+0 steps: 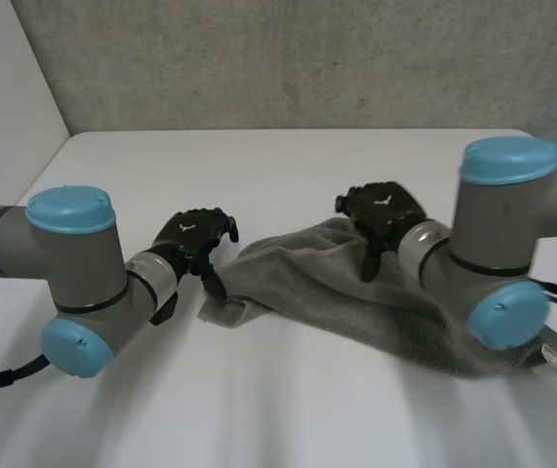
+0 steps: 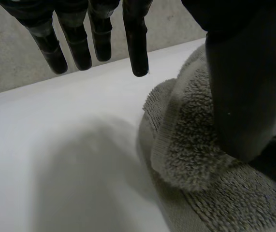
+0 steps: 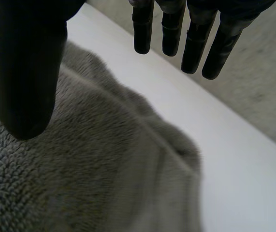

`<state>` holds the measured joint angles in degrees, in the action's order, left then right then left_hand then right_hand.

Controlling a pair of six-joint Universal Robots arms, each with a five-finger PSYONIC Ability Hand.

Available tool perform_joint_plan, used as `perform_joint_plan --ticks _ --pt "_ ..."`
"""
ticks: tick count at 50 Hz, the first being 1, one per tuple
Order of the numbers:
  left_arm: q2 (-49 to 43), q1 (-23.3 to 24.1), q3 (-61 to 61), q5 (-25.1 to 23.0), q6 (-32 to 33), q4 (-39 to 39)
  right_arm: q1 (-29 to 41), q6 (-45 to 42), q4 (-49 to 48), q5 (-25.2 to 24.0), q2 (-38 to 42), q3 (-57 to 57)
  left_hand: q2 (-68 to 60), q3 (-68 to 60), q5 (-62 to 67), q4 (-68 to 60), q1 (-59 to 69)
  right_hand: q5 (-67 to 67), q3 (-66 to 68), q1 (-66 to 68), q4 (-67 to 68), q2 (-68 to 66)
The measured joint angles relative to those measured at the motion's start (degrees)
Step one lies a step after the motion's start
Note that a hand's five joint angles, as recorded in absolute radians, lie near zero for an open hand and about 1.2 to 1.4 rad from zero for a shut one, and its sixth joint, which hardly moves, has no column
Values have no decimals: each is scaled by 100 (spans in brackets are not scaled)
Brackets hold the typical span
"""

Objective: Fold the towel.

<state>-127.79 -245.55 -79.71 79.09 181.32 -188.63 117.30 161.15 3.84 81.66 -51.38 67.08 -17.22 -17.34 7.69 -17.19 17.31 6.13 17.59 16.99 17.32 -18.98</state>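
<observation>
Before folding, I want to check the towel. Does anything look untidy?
Yes. The grey towel lies bunched and wrinkled on the table, not spread flat. Its corner by the left hand is curled over on itself, and its other end runs under the right arm.

A bare lab-like test cell: white table (image 1: 288,175) set against a rough grey concrete wall (image 1: 307,58).

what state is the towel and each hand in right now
towel, bunched and rumpled on the table, not yet folded
left hand, open, fingers straight, at one end of the towel
right hand, open, fingers straight, over the towel's far edge
</observation>
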Motion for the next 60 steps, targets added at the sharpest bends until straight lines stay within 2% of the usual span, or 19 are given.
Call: perform_joint_plan --ticks 4,8,12,13,16,21,25,26,28,29,32,34,40,45,50,55,57,59,60 --pt "-36 21 -4 -5 -6 21 146 92 194 4 550 -494 -653 -638 660 -631 660 187 28 85 29 -12" --pt "-49 59 -24 -15 -14 35 266 99 550 7 1087 -1058 -1700 -1642 1645 -1668 1701 1057 805 858 846 -620" --pt "-20 95 -78 -78 -20 38 313 73 954 5 1410 -1545 -3583 -3541 3496 -3581 3549 3534 3393 3502 3412 -3366" --pt "-7 104 -94 -133 -23 38 318 67 1064 4 1457 -1672 -4074 -4028 3968 -4073 3957 4567 4380 4612 4459 -4468" --pt "17 117 -117 -298 -26 38 320 63 1230 4 1477 -1885 -4507 -4460 4391 -4511 4330 5521 5333 5764 5655 -5364" --pt "31 124 -106 -625 -32 34 312 51 1343 5 1247 -2059 -5662 -5638 5546 -5730 5436 5609 5422 5811 5795 -5369" --pt "51 122 -66 -778 -53 34 293 11 1392 3 900 -2039 -5787 -5786 5677 -6035 5557 5612 5475 5812 5795 -5421" --pt "66 121 -56 -795 -60 32 283 -2 1425 3 789 -2010 -5787 -5787 5677 -6038 5558 5441 5311 5470 5507 -5210" --pt "106 118 -47 -811 -75 26 261 -29 1516 1 552 -1906 -5787 -5787 5677 -6037 5559 3832 3703 3796 3775 -3499" --pt "117 117 -46 -812 -79 22 255 -35 1539 1 502 -1875 -5787 -5787 5677 -6037 5559 3564 3342 3426 3506 -3148" --pt "162 114 -58 -808 -95 1 217 -67 1670 -3 218 -1617 -5630 -5627 5545 -5691 5475 2300 2210 2234 2296 -2078" --pt "173 114 -72 -801 -103 -14 190 -84 1728 -7 61 -1378 -4868 -4865 4842 -4872 4893 1976 1986 1968 2011 -1915" --pt "115 120 -108 -795 -98 -27 156 -102 1688 -22 -86 -782 -3699 -3721 3654 -3724 3687 1605 1636 1599 1725 -1563" --pt "29 130 -131 -802 -79 -28 145 -103 1460 -24 -85 -377 -3447 -3465 3361 -3448 3426 1595 1632 1597 1725 -1561" --pt "-17 138 -176 -812 -64 -28 110 -102 1210 -4 -85 -84 -2686 -2709 2572 -2696 2632 1610 1632 1605 1725 -1562" --pt "-23 139 -218 -823 -61 -32 24 -101 1087 -6 -217 128 -2533 -2554 2393 -2540 2459 2270 2099 2173 2112 -1940" --pt "-26 142 -230 -830 -59 -33 -17 -101 1032 -11 -292 210 -2927 -2929 2856 -2935 2882 3005 2844 2955 2862 -2764" --pt "-35 147 -239 -836 -58 -34 -55 -101 968 -15 -363 293 -3912 -3889 3742 -3908 3836 4021 3809 4022 3871 -3791" --pt "-44 155 -240 -842 -57 -34 -82 -104 905 -20 -421 357 -5022 -4894 4829 -4944 4885 5254 4980 5190 5116 -4904"
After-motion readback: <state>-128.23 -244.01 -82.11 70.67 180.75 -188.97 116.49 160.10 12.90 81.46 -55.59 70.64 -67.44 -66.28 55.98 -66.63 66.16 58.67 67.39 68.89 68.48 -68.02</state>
